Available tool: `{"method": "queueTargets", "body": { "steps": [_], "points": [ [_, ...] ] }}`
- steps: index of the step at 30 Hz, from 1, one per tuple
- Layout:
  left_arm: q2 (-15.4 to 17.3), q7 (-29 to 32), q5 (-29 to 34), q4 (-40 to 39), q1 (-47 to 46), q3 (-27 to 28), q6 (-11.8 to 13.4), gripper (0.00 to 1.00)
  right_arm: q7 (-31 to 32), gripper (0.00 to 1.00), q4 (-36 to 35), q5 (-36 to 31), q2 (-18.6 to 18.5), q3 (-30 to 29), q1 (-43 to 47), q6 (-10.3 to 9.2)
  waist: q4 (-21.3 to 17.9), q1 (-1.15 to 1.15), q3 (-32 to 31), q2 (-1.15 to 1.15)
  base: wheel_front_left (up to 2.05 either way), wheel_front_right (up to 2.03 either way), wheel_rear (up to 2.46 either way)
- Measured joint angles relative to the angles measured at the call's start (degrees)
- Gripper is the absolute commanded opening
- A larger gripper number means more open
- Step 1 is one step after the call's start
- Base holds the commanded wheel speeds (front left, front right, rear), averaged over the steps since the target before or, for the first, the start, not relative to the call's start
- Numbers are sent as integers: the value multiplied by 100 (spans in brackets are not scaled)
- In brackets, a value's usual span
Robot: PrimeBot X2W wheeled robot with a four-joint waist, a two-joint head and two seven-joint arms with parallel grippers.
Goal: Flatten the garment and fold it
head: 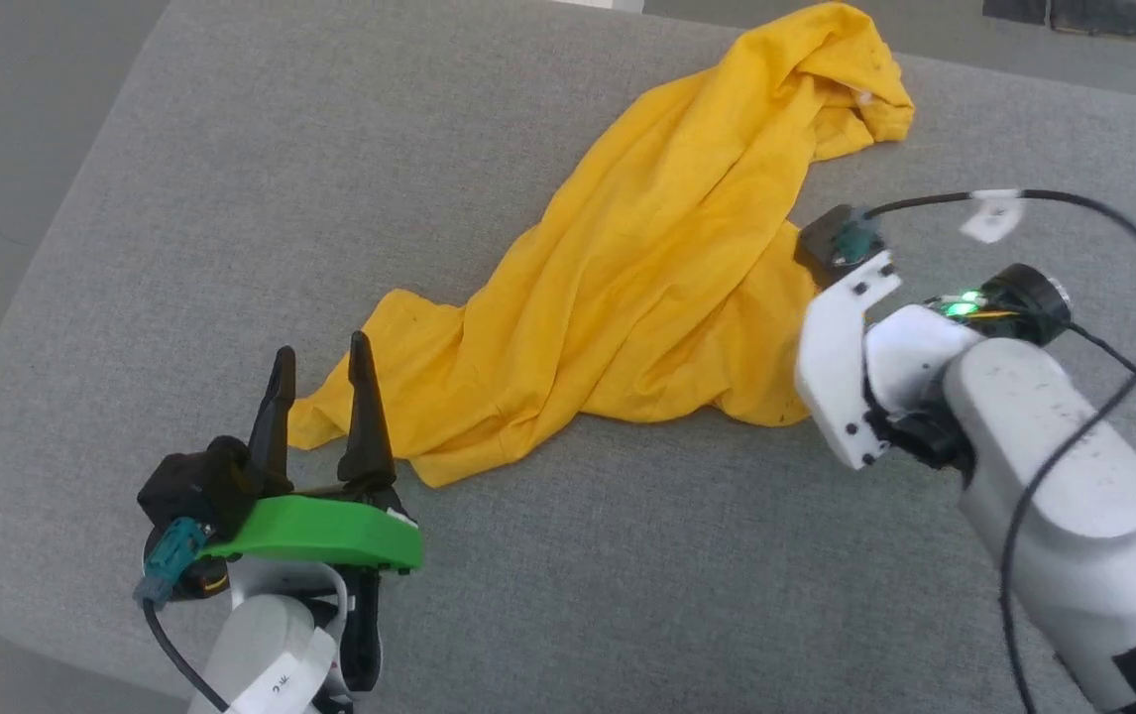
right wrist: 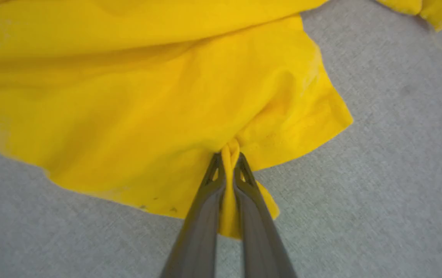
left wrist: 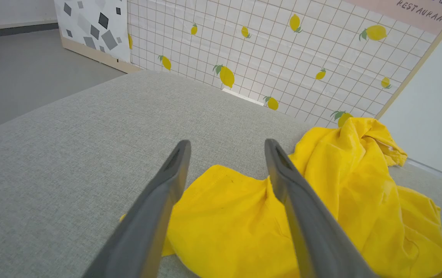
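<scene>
We are pinching a fold of the crumpled garment [head: 647,278] with our right gripper [right wrist: 228,158]. The garment is lying across the frame's middle, and our left gripper [head: 321,347] is hovering open at lower left.

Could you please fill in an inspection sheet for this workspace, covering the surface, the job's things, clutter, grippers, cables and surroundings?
Surface: grey fabric surface, rounded corner, bare around the garment.
Job's things: yellow garment lies crumpled in a long diagonal heap, not flattened; no print visible.
Clutter: nothing seen.
Grippers: left gripper open, fingers over the garment's near corner, contact unclear; right gripper shut on a pinch of the garment's edge.
Cables: black cable with a white tag loops over the right arm.
Surroundings: lemon-print panel behind the surface; grey floor.
</scene>
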Motion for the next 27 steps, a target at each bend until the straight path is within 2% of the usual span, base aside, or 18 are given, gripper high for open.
{"method": "queueTargets", "body": {
  "steps": [5,9,11,14,17,20,21,27],
  "points": [
    [-1,0,63,21,9,91,-10,100,-438,0,-733,230,-474,-749,376,0,-120,0,-207,0,0,0,0],
    [1,0,121,21,86,241,-51,100,-382,0,-1510,202,-854,-1718,1129,0,-305,0,-361,0,0,0,0],
    [0,0,164,25,141,272,-56,100,-286,0,-1827,82,-922,-2288,1630,0,-403,0,-427,0,0,0,0],
    [-1,0,231,22,184,327,-68,100,-25,0,-2202,-182,-833,-3134,2456,0,-550,0,-525,0,0,0,0],
    [-2,0,274,43,208,338,-111,100,185,0,-2390,-422,-437,-3833,3222,0,-687,0,-605,0,0,0,0],
    [-2,0,275,58,210,365,-134,100,138,0,-2443,-566,4,-4102,3609,0,-784,0,-656,0,0,0,0],
    [-1,0,276,73,210,370,-146,100,65,100,-2448,-573,132,-4144,3654,0,-808,0,-664,0,0,0,0],
    [-3,0,310,180,242,434,-160,100,-935,100,-2626,-522,829,-4593,3675,0,-927,0,-784,0,0,0,0]
  ]
}}
